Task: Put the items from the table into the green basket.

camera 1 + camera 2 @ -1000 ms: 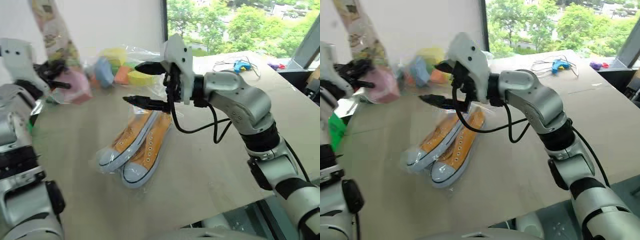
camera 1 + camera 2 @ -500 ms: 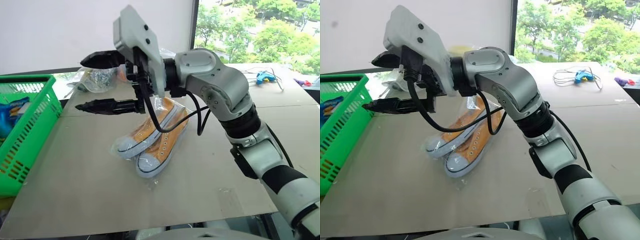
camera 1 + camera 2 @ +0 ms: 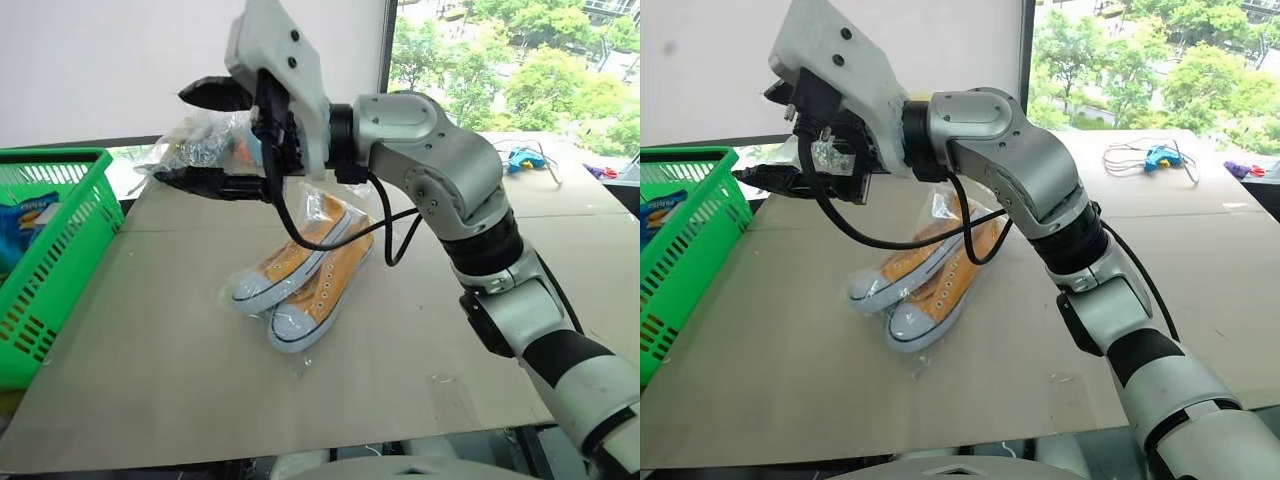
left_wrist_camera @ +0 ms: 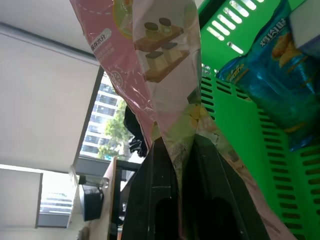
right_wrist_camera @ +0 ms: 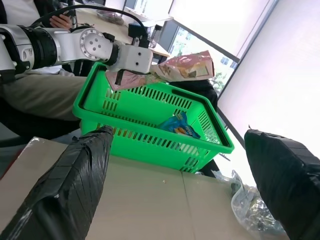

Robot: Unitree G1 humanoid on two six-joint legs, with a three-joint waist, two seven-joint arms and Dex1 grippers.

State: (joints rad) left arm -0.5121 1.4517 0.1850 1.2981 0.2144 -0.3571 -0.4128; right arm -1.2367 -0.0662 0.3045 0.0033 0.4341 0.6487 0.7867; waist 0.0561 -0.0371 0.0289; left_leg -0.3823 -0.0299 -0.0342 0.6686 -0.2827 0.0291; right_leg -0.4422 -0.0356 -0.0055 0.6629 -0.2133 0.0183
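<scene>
My left gripper (image 4: 176, 146) is shut on the long pink wrapped box (image 4: 145, 60). In the right wrist view that box (image 5: 186, 67) hangs over the far rim of the green basket (image 5: 150, 125). The basket (image 3: 55, 265) stands past the table's (image 3: 160, 360) left edge, with a blue snack bag (image 3: 25, 225) inside. My right gripper (image 3: 172, 135) is open and empty, raised above the table and pointing left toward the basket. The orange-and-white sneakers in a clear bag (image 3: 300, 280) lie mid-table, below that arm. Clear bags of blocks and dark bits (image 3: 200, 150) lie at the far edge, behind the gripper.
A blue tool with a coiled cable (image 3: 525, 155) lies at the table's far right. A white wall and a window stand behind the table. A person (image 5: 40, 95) sits beyond the basket in the right wrist view.
The camera has swung left, so the basket has come into view. My left gripper carried the pink box leftward, out of the head views. My right gripper rose slightly and stays open.
</scene>
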